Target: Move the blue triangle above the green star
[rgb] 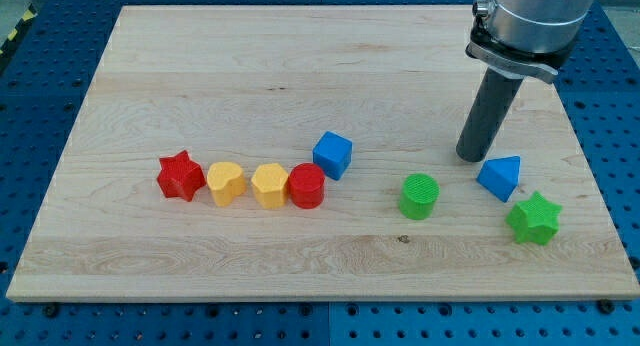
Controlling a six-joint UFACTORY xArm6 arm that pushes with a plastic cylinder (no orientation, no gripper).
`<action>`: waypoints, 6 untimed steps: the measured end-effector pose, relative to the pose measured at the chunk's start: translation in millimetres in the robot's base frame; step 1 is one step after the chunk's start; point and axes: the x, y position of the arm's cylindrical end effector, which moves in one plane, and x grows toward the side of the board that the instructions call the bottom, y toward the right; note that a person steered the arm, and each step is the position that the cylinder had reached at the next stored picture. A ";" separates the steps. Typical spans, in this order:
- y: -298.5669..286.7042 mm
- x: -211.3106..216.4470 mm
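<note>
Camera view: no claw fitted, so nothing grasped; my tip (472, 156) rests on the pale wooden worktop (250, 66) just at 10 o'clock of the blue triangle block (500, 176), itself near 11 o'clock of the green star block (534, 219), probably poised to nudge it.

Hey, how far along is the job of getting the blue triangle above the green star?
Looks nearly done: the blue triangle already sits just toward the view's top-left of the green star, close to it. In hand: my tip rests on the board just left of the triangle, with a small gap. Left: perhaps a short nudge toward the view's right so the triangle lines up directly above the star.
</note>
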 end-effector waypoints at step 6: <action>24.6 26.3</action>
